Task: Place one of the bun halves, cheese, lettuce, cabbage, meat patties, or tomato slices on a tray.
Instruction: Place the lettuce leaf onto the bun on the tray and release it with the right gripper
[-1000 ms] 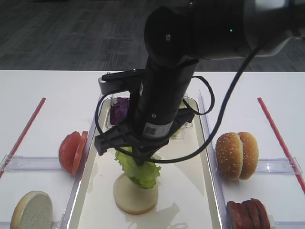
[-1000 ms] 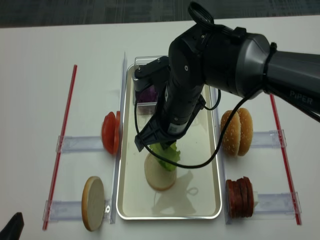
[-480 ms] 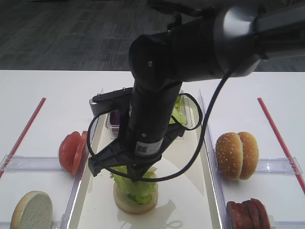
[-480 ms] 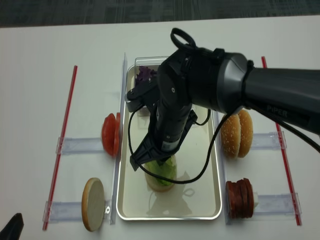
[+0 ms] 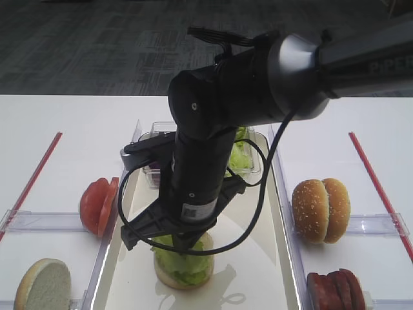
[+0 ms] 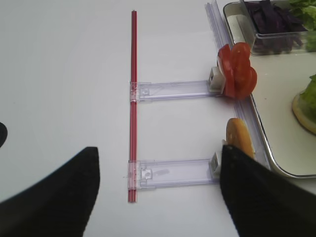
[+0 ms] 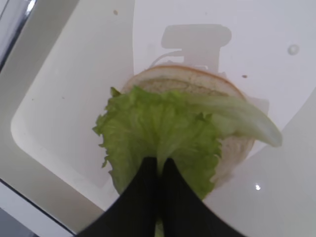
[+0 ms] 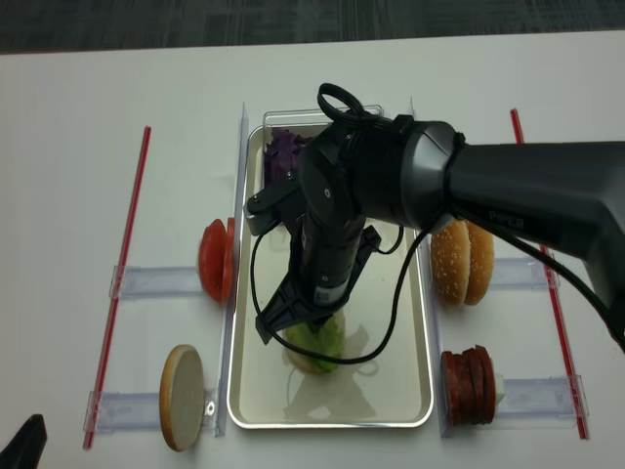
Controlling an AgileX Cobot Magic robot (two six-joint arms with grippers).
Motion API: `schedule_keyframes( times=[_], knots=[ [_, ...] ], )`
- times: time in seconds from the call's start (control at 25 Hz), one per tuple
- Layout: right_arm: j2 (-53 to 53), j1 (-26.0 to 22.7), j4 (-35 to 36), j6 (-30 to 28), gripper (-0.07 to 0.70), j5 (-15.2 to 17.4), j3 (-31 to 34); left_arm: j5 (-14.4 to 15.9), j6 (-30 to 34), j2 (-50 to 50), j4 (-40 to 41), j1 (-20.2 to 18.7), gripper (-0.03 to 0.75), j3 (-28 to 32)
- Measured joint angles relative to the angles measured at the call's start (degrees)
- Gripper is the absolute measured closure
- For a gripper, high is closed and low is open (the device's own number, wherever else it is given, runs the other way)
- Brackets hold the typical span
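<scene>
Ruffled light-green lettuce leaf (image 7: 160, 136) lay on the pale round bun half (image 7: 197, 89) in the cream-white rectangular tray (image 8: 400, 405), toward its 6 o'clock end. Right gripper (image 7: 160, 170) jaws were pinched together on the leaf's near edge. Arm partly hid the bun in overhead views. Left gripper: dark blurred fingers showed spread apart, empty.

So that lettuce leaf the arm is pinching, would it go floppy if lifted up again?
Probably floppy: the lettuce drapes over the bun half, one pale end hanging past the edge. It looks thin and ruffled, so likely very light. Being pinched between shut fingers at one edge only, it might tear or slip if tugged.
</scene>
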Motion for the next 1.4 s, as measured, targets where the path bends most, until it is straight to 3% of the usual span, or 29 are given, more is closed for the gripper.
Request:
schedule_keyframes(
  times=[0.64,0.76,0.96,1.04,1.4],
  knots=[
    [1.94,0.0,0.11,-0.83,0.576,-0.59,0.0,0.0,0.0,0.0,0.0,0.0,0.228,0.0],
    [1.94,0.0,0.22,-1.05,0.496,-0.09,0.0,0.0,0.0,0.0,0.0,0.0,0.228,0.0],
    [1.94,0.0,0.21,-1.25,0.191,0.02,0.0,0.0,0.0,0.0,0.0,0.0,0.228,0.0],
    [1.94,0.0,0.21,-1.25,0.112,0.02,0.0,0.0,0.0,0.0,0.0,0.0,0.228,0.0],
    [1.72,0.0,0.21,-1.25,0.062,0.6,-3.41,0.0,0.0,0.0,0.0,0.0,0.228,0.0]
  ],
)
